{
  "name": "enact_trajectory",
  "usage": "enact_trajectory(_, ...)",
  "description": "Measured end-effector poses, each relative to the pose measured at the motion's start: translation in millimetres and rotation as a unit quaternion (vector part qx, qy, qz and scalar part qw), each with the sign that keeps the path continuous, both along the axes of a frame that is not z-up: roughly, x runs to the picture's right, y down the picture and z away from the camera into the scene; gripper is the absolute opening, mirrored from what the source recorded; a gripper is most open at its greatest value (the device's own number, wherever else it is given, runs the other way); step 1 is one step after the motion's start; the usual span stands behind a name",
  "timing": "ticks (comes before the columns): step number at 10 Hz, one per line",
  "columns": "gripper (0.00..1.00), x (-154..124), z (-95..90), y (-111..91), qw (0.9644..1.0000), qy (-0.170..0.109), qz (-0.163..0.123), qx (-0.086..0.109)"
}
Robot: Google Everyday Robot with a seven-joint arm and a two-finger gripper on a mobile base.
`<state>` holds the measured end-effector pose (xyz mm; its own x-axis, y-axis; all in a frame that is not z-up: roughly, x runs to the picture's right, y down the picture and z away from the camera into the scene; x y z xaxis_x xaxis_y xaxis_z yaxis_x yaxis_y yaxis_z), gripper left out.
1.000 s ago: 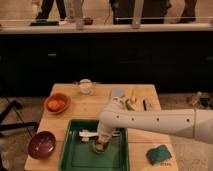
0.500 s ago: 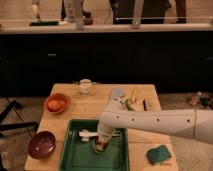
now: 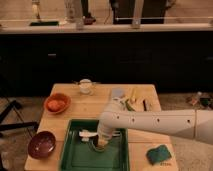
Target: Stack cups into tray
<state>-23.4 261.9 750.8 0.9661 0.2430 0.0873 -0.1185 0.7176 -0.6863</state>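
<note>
The deep-green tray (image 3: 75, 155) lies at the front middle of the wooden table. My gripper (image 3: 100, 143) reaches down from the white arm into the tray and sits on a dark olive-green cup (image 3: 99, 146) that stands on the tray floor. A white utensil (image 3: 86, 134) lies in the tray just left of the gripper. A small white cup (image 3: 86, 86) stands at the back of the table, apart from the tray.
An orange bowl (image 3: 56, 103) sits at the left, a maroon bowl (image 3: 41, 143) at the front left. A green sponge (image 3: 159, 154) lies at the front right. Cutlery and a grey lid (image 3: 131, 97) lie at the back right. A dark counter runs behind.
</note>
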Motion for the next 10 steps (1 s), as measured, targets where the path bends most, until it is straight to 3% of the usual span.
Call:
enact_trajectory(4,0.53,0,-3.2,-2,1.0000,0.004,-0.003,0.002)
enact_trajectory(10,0.53,1,-32.8,-34,0.9986,0.027,-0.029,0.036)
